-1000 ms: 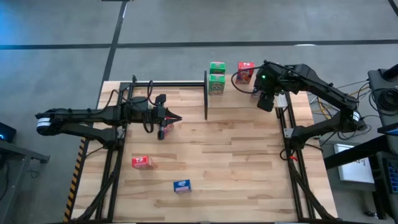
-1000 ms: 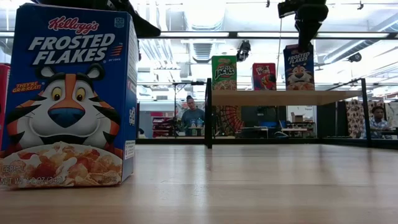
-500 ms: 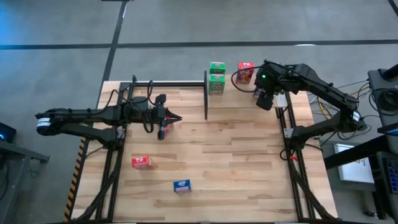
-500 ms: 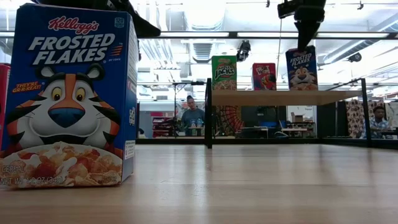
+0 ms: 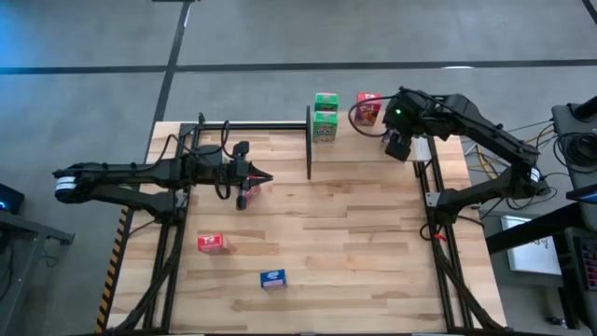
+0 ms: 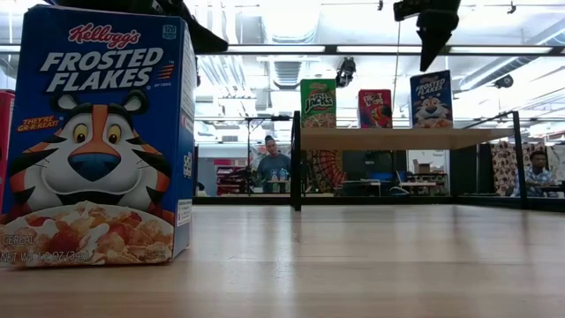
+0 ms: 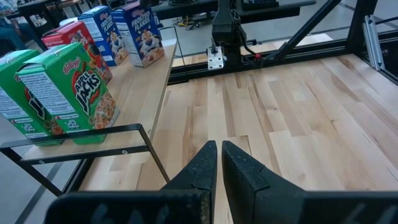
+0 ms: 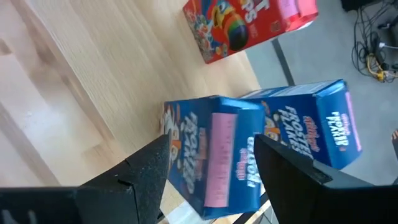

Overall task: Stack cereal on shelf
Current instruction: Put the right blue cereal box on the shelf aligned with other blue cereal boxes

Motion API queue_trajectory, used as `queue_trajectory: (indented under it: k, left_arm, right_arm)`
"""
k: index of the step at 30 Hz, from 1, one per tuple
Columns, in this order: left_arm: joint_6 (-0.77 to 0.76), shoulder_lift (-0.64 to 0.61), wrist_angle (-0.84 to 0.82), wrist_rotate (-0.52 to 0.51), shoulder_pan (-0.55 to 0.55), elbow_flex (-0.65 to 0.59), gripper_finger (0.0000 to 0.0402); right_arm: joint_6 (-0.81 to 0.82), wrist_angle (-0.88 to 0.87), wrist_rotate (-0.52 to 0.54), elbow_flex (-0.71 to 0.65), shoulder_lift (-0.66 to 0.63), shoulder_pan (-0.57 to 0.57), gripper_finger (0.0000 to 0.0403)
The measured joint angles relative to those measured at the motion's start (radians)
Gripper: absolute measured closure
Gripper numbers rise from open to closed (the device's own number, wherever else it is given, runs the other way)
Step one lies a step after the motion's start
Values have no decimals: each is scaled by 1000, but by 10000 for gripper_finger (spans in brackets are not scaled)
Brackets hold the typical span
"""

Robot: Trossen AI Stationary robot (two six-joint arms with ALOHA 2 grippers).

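My right gripper is open just above a blue cereal box, one finger on each side of its top, touching nothing. That box stands upright on the shelf, with a second blue box beside it and a red box and a green box farther along. My left gripper is shut and empty over the table's left half. A red box and a blue box lie on the table; another red box shows under the left arm.
The shelf's black posts and rail stand along the table's far edge. A blue box fills the low view's left. Two green boxes stand at the shelf's end nearest my left gripper. People are in the room behind.
The right gripper opened wider and let go of the blue box. The box stands upright on the shelf. The gripper then rose off its top. The left arm kept still.
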Motion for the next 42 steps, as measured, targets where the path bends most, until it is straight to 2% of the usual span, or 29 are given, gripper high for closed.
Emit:
queue_trajectory:
  k: [7, 12, 15, 24, 30, 33, 42]
  left_arm:
    - [0, 0, 0, 0, 0, 0, 394]
    - [-2, 0, 0, 0, 0, 0, 394]
    - [-9, 0, -5, 0, 0, 0, 394]
    - [-23, 0, -6, 0, -2, 0, 394]
    - [-17, 0, -6, 0, -2, 0, 394]
    - [-16, 0, -5, 0, -2, 0, 394]
    - [-16, 0, -4, 0, -2, 0, 394]
  right_arm:
    - [32, 1, -6, 75, 0, 2, 182]
    - [160, 4, -141, 115, -1, 3, 200]
    - [267, 4, -188, 101, -2, 10, 221]
    - [515, -21, -184, -8, -2, 82, 308]
    - [587, -44, -106, -44, -2, 118, 365]
    - [588, -45, -101, -45, -2, 119, 384]
    - [588, -55, 71, -84, -2, 118, 394]
